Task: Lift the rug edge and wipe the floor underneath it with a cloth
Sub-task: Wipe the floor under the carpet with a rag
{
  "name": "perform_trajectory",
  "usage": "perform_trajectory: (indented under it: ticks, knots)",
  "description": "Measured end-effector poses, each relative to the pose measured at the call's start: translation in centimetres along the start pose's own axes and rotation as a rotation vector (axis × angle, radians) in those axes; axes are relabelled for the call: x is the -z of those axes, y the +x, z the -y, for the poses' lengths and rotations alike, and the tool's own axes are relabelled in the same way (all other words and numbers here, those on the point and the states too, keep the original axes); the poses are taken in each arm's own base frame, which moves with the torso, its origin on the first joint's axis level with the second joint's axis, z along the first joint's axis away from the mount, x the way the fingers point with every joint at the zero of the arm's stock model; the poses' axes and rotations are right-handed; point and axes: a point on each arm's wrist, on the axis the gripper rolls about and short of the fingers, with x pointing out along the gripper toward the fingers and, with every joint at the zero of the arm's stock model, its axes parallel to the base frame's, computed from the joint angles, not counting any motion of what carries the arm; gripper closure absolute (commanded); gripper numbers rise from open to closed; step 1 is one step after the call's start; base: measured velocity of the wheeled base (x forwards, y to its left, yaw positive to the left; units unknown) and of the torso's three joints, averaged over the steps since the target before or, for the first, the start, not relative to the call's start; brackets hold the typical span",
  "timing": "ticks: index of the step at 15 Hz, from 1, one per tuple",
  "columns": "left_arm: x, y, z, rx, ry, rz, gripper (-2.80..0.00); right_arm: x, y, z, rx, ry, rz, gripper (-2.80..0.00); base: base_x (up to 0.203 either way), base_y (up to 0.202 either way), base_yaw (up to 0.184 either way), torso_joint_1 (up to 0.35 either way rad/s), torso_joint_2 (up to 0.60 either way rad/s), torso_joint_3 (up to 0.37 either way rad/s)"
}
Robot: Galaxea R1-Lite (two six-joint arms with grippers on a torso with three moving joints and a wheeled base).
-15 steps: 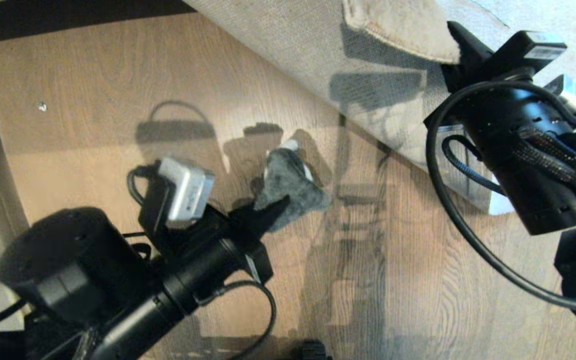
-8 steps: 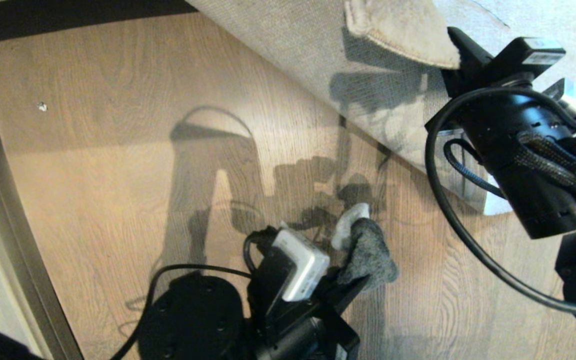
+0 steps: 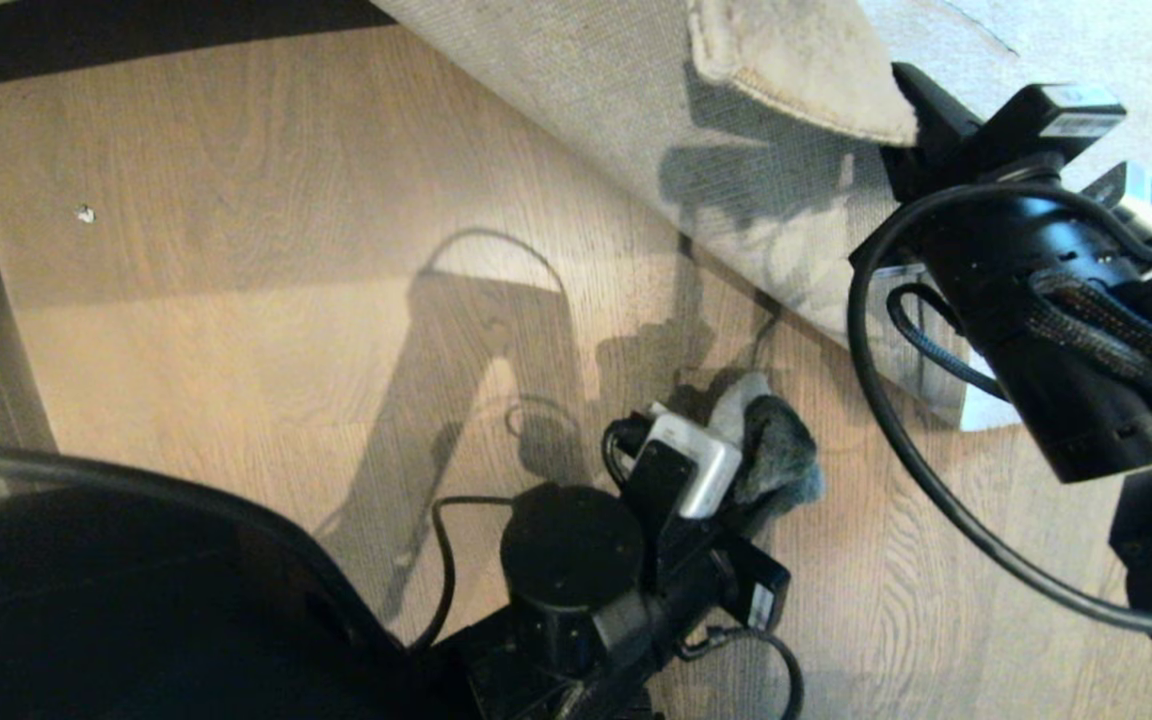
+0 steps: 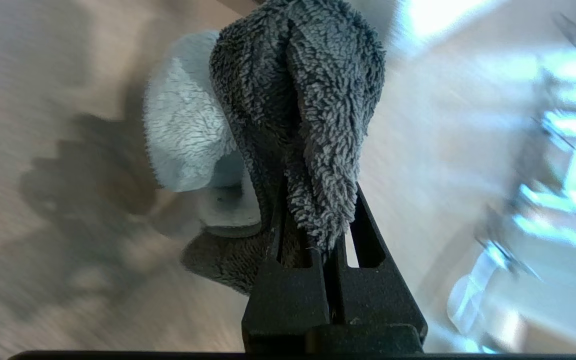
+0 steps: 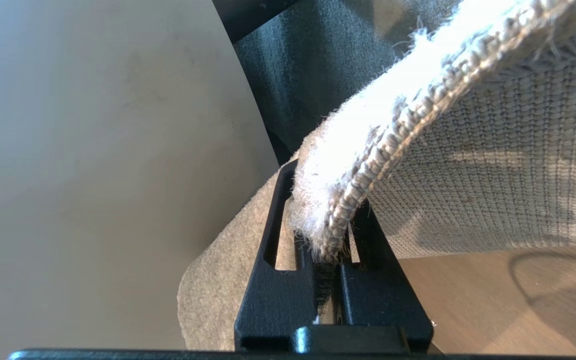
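Holding up the edge of the rug [image 3: 636, 110], the right tool [image 5: 330, 250] is clamped on its border, so the beige woven backing faces outward and the floor [image 3: 236, 280] below it lies uncovered. In the right wrist view the stitched border sits deep between the two black fingers [image 5: 278, 280], which I think is needed, because the rug is heavy and would slip from a shallow hold. The lifted corner folds over near the top of the head view, and the rest of the rug slopes down to the planks.

The left tool [image 4: 325, 235] is pressed together on the cloth [image 3: 771, 455], which is dark grey and fuzzy with a white part. The cloth hangs forward from the fingertips and meets the wood just beside the line where the rug backing comes down. The arm reaches low, so the cloth can rub the planks and not the tool itself.

By my judgement the wiping is under way, and the strip nearest the raised backing is the part that matters most.
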Motion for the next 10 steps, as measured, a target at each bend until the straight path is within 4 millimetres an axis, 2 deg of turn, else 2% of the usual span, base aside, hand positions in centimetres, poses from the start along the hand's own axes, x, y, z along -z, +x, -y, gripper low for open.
perform_trajectory:
  ticks: [2, 4, 7, 10]
  knots:
    - [-0.8, 1.1, -2.4, -0.069, -0.002, 0.048, 0.00, 0.0, 0.0, 0.0, 0.000, -0.001, 0.000, 0.00, 0.000, 0.000, 0.000, 0.000, 0.00, 0.000]
    - [-2.3, 1.4, -5.4, -0.146, 0.001, 0.106, 0.00, 0.0, 0.0, 0.0, 0.001, -0.001, 0.000, 0.00, 0.000, 0.000, 0.000, 0.000, 0.00, 0.000]
    - [-4.9, 0.4, -8.9, -0.243, 0.008, 0.175, 0.00, 0.0, 0.0, 0.0, 0.000, 0.001, -0.005, 0.00, 0.000, 0.000, 0.000, 0.000, 0.00, 0.000]
    - [-7.0, -1.9, -10.6, -0.299, 0.017, 0.211, 0.00, -0.1, -0.1, -0.2, -0.004, 0.003, -0.003, 0.00, 0.000, 0.000, 0.000, 0.000, 0.00, 0.000]
